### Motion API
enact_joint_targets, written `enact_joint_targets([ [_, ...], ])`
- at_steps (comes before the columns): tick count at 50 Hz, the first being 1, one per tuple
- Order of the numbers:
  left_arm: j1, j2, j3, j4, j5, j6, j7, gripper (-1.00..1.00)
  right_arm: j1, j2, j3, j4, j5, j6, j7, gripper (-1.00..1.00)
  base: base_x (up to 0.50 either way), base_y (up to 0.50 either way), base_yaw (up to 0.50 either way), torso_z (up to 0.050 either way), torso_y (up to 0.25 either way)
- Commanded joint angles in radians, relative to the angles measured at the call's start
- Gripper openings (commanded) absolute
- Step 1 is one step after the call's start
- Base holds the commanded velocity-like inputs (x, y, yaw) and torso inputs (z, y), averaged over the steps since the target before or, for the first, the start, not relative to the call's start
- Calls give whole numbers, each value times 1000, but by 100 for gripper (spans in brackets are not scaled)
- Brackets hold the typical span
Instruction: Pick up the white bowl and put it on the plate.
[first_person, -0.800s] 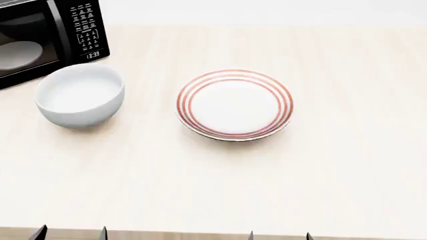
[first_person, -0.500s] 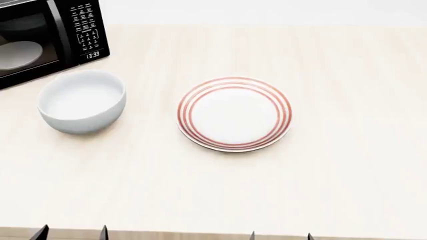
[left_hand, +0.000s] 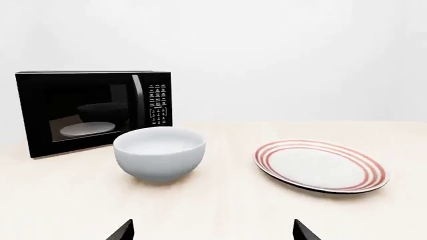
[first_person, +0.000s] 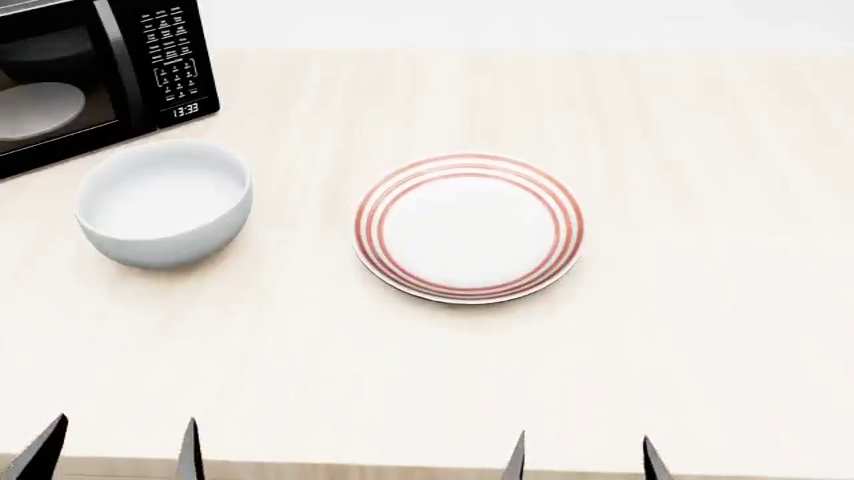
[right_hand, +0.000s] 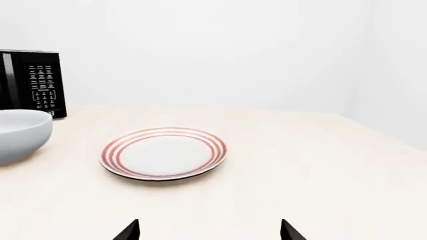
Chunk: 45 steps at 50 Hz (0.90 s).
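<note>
Only the dark tips of the fingers show. In the head view the left gripper and right gripper poke up from the near edge of the worktop, each pair of tips standing apart with nothing between them. The arms behind them are out of sight. The microwave is cut off at the far left corner of the head view; its door reflects a pale shape that is hard to make out.

The bowl stands upright on the worktop just in front of the microwave, ahead of the left gripper. The plate lies flat to the bowl's right, near the middle, with a clear strip of worktop between them. Bare worktop runs from both things to the near edge and out to the right of the plate.

Compared with half a second ago, bowl and plate sit in the same places, while the fingertips reach higher into the head view.
</note>
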Motion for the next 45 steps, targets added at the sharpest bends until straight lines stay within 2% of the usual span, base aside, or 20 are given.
enact_joint_targets([
  [1,59,-34,18,308,8,-107,-41,100,-45,27,-30,-294,-27,115,40,100,0,0,0,0,0],
  [8,81,-59,42,478,2,-195,-43,100,-49,36,-48,-445,-36,195,54,100,0,0,0,0,0],
  [12,84,-65,44,499,-6,-204,-45,100,-50,41,-53,-455,-38,195,61,100,0,0,0,0,0],
  [14,97,-67,30,526,-15,-200,-53,100,-66,45,-62,-441,-46,138,68,100,500,0,0,0,0],
  [45,87,-92,53,514,-21,-192,-86,100,-60,72,-85,-428,-37,131,110,100,500,0,0,0,0],
])
